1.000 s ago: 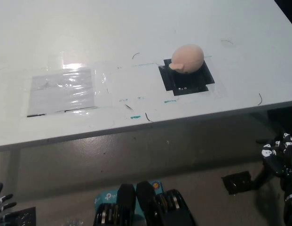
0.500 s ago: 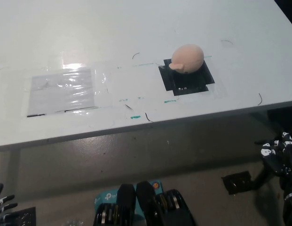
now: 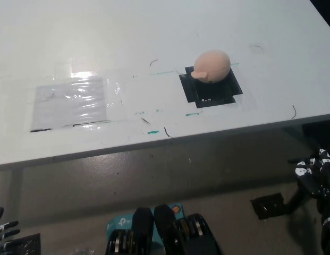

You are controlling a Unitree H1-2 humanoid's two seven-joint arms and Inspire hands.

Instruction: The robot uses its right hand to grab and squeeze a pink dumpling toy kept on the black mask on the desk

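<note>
Nothing of the grab has begun yet, as far as this view lets me judge: the pink dumpling toy [image 3: 211, 65] sits untouched on the black mask [image 3: 211, 88], toward its far edge, on the white desk [image 3: 154, 42]. The right hand [image 3: 315, 172] hangs low at the picture's right edge, below the desk's near edge and well apart from the toy; it holds nothing, but whether its fingers are spread or curled I cannot tell, since they show only as a dark cluster with pale marks. The left hand [image 3: 4, 229] rests at the lower left corner, also below the desk, mostly cut off by the frame, so its state cannot be told either. A patch of clear shiny film [image 3: 69, 102] lies taped on the desk to the left of the mask, well apart from the toy. The step in hand looks like the approach: the right hand would need to rise above the desk edge, travel forward and inward over the mask, open around the soft rounded toy, then close and press.
</note>
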